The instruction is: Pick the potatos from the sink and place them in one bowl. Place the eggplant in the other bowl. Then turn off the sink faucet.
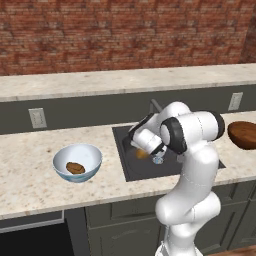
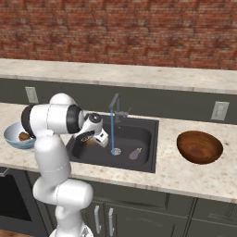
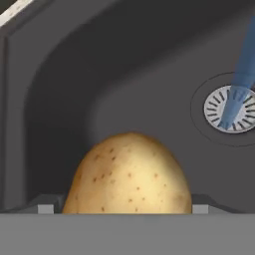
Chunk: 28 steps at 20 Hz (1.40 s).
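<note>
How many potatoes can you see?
2. One darker potato lies in the pale blue bowl on the counter. One golden potato sits in the sink, between the open pincer's tips.

Red brick wall [image 1: 125,30] spans the upper frame. Pale speckled countertop [image 1: 30,170] crosses mid-frame, with a raised ledge [image 1: 100,82] above it. Dark backsplash carries one wall outlet [image 1: 37,118] at left and a second outlet [image 1: 235,101] at right. Grey cabinet doors [image 2: 152,213] occupy the lower frame.
</note>
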Available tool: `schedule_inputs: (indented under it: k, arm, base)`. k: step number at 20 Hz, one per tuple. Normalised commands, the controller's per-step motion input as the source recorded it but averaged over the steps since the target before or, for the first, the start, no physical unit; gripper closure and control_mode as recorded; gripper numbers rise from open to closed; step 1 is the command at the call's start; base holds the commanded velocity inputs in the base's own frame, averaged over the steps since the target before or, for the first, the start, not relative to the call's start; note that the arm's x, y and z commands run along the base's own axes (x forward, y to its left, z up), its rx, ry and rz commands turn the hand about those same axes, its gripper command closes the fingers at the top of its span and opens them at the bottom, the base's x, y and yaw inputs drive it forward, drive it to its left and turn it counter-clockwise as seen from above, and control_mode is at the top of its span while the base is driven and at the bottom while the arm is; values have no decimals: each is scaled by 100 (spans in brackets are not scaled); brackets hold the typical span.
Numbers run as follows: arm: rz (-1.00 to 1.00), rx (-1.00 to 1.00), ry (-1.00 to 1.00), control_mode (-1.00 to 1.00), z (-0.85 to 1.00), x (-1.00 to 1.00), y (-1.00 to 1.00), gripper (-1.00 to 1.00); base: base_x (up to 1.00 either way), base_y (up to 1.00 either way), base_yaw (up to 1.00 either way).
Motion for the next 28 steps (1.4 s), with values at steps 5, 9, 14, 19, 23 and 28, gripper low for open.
schedule_inputs:
  k: [5,9,14,19,23,28]
  arm:
    - [0,0,-3,-100,75,-11,-1,100]
    - [0,0,0,-100,74,-20,-3,100]
    - [0,0,12,-100,64,-34,-2,100]
    - [0,0,20,-100,78,-31,-6,100]
    - [0,0,15,-100,99,-15,-17,100]
    - [0,0,14,-100,72,-35,-13,100]
  base:
    - [0,0,0]
    - [0,0,0]
    - [0,0,0]
    - [0,0,0]
    - [0,0,0]
    - [0,0,0]
